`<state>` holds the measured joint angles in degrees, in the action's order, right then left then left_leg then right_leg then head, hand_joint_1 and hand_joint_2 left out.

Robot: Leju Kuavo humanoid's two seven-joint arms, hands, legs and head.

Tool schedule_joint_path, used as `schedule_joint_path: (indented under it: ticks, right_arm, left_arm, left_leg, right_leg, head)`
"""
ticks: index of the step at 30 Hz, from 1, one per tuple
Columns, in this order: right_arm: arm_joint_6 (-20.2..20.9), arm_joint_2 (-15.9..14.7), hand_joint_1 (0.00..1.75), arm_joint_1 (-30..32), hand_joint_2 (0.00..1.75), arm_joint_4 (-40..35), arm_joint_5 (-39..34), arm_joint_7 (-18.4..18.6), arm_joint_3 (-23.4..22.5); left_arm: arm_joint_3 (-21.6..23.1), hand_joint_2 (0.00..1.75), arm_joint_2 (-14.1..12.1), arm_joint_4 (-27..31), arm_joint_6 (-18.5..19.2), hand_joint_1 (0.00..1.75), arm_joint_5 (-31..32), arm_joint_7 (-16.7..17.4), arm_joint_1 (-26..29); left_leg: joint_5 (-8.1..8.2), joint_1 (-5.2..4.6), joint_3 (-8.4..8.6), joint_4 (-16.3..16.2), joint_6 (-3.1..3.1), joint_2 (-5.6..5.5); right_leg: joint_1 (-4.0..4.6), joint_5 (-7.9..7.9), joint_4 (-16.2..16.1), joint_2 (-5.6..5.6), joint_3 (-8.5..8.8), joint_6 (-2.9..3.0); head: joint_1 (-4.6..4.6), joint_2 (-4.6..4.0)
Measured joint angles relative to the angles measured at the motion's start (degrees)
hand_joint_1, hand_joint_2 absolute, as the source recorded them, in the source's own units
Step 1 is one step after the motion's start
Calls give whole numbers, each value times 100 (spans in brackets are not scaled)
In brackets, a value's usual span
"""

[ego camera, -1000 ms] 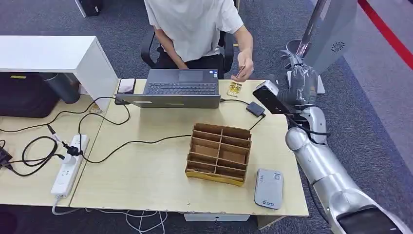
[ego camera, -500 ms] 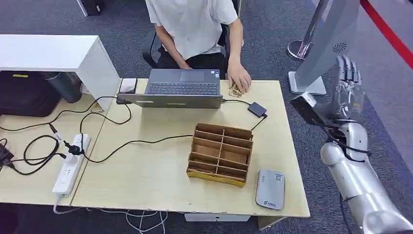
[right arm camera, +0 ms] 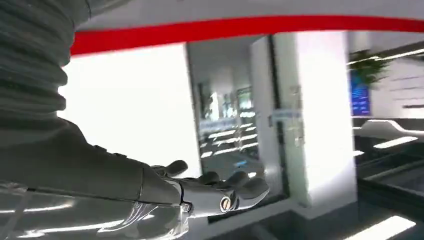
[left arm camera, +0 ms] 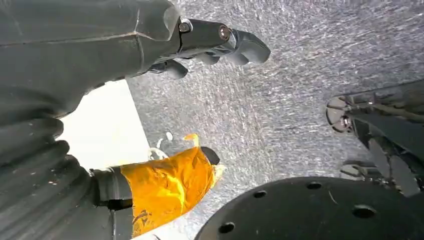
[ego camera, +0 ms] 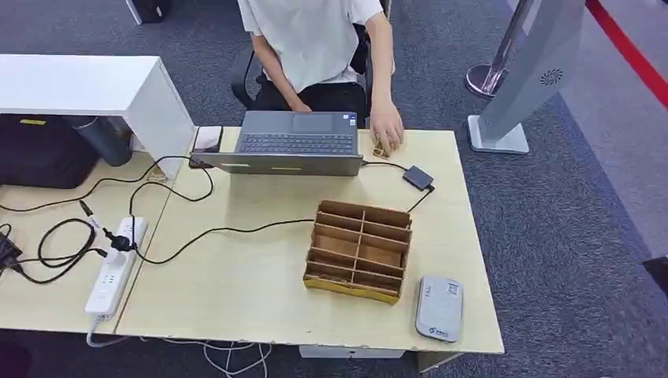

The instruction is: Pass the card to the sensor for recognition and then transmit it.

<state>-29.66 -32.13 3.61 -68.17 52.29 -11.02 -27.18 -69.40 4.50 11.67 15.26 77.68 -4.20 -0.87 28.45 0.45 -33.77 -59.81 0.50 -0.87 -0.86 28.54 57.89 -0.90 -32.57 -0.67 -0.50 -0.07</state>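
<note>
Lying at the far edge of the pale wooden table (ego camera: 236,291), just right of the grey open laptop (ego camera: 295,143) and under a seated person's hand (ego camera: 387,126): small yellowish card (ego camera: 381,150), with the grey flat card sensor (ego camera: 439,307) sitting at the near right corner, well apart from it. Hanging over grey carpet in the left wrist view: left hand (left arm camera: 125,90), fingers apart and gripping nothing. Pointing into a bright room in the right wrist view: right hand (right arm camera: 200,192), fingers extended and carrying nothing; judging by table sides, nearer arm for card and sensor being the right, long axis of the card too small to tell.

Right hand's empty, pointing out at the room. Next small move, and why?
Probably swing the right hand toward the table's far right corner. It is open and holds nothing, while the card lies there partly under the person's hand, beside the laptop. The grey card reader at the near edge has nothing on it yet.
</note>
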Motion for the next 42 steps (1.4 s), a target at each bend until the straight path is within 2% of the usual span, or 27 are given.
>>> schedule_joint_path:
  ticks: [4, 8, 14, 18, 22, 28, 32, 40, 42]
  right_arm:
    - [407, 197, 0, 264, 175, 138, 743, -317, -1204]
    - [686, 613, 0, 264, 175, 506, 1221, -736, -2266]
    - [697, 1202, 0, 47, 175, 1393, 1735, -1077, -3317]
    - [391, 1523, 0, -92, 175, 2252, 1962, -1335, -3821]
    - [198, 1771, 0, -181, 175, 3094, 2227, -1401, -4161]
    - [105, 2179, 0, -302, 175, 4061, 2377, -1278, -4486]
    - [0, 2584, 0, -410, 175, 4560, 2569, -1228, -4659]
    - [-136, 3288, 0, -464, 175, 5196, 3248, -480, -4698]
    - [-68, 3414, 0, -450, 175, 5309, 3617, -143, -4573]
  left_arm:
    - [-87, 175, 26, 0, -241, 0, -31, 186, -5]
    - [-131, 175, 42, 0, -360, 0, -26, 258, -6]
    - [-168, 175, 50, 0, -653, 0, 26, 310, -29]
    - [-247, 175, 50, 0, -739, 0, -37, 489, -39]
    - [-323, 175, 72, 0, -853, 0, -74, 522, -39]
    - [-323, 175, 72, 0, -874, 0, 7, 415, -41]
    - [-323, 175, 81, 0, -859, 0, 87, 391, -46]
    - [-323, 175, 131, 0, -924, 0, 249, 291, -52]
    - [-323, 175, 133, 0, -927, 0, 264, 293, -54]
  left_leg:
    - [0, -5, 5, 0, 0, 2]
    - [0, -6, 6, 0, 0, 7]
    - [0, -6, 15, 3, 0, 24]
    - [0, -5, 19, 4, 0, 28]
    - [0, -5, 20, 6, 0, 28]
    - [0, -3, 22, 9, -1, 36]
    - [-1, 0, 27, 10, -1, 46]
    - [-3, 2, 28, 11, -5, 47]
    - [-2, 3, 28, 11, -5, 50]
  right_leg:
    - [-3, 2, -1, 2, 1, -2]
    - [-5, 2, -1, 6, 4, -3]
    - [-4, 2, 0, 27, 7, -2]
    - [-3, 2, 0, 31, 8, -2]
    - [-3, 2, 0, 31, 9, -2]
    - [-2, 2, 2, 38, 10, -1]
    - [1, 3, 3, 42, 12, 0]
    - [2, 3, 5, 42, 14, 1]
    - [3, 3, 5, 43, 14, 1]
  head:
    - [0, 0]
    - [2, 0]
    - [0, 0]
    - [0, 0]
    - [2, 0]
    - [2, 0]
    - [2, 0]
    - [7, 0]
    - [4, 0]
